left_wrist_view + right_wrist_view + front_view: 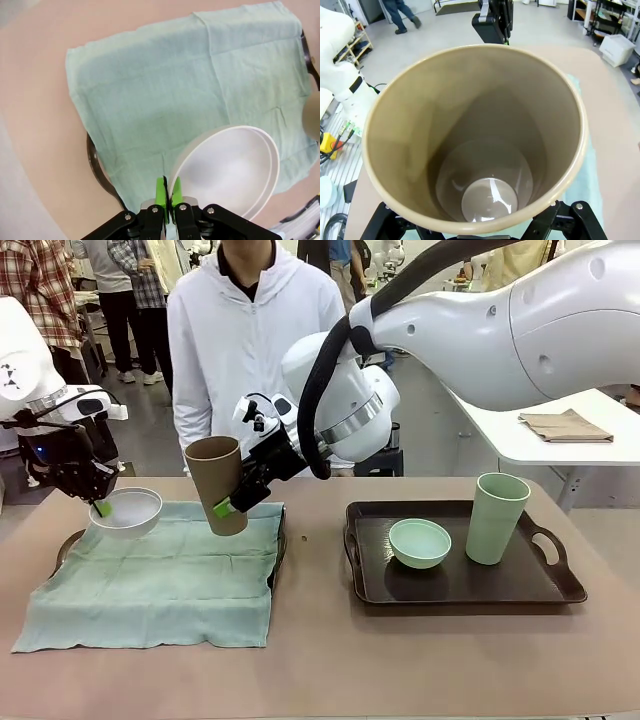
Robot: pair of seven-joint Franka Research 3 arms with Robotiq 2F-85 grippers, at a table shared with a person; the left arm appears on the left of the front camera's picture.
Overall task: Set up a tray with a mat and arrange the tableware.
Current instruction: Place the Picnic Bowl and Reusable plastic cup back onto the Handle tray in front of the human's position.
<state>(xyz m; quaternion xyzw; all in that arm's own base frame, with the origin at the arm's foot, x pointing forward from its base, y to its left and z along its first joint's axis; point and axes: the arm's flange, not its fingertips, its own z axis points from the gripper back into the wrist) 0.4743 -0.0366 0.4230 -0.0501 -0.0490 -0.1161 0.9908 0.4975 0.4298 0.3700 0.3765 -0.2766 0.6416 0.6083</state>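
Jaws: left gripper [102, 507] nips white bowl [128, 512]; right gripper [225, 507], tan cup [215, 480].
I log mint bowl [420, 542], mint cup [497, 518] on dark tray [460, 590].

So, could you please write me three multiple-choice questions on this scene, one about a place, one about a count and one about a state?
1. Where is the mint green bowl?
A) on the floor
B) on a shelf
C) in the uncovered dark tray

2. How many pieces of tableware stand in that tray?
A) one
B) two
C) four

3. What state is the right gripper in?
A) shut on the tan-brown cup
B) wide open
C) shut on a spoon

Answers:
1 C, since the bowl sits inside the tray beside the mint green cup.
2 B, since that bowl and that cup are all it holds.
3 A, since its green pad presses the cup's side, holding it over the mat.
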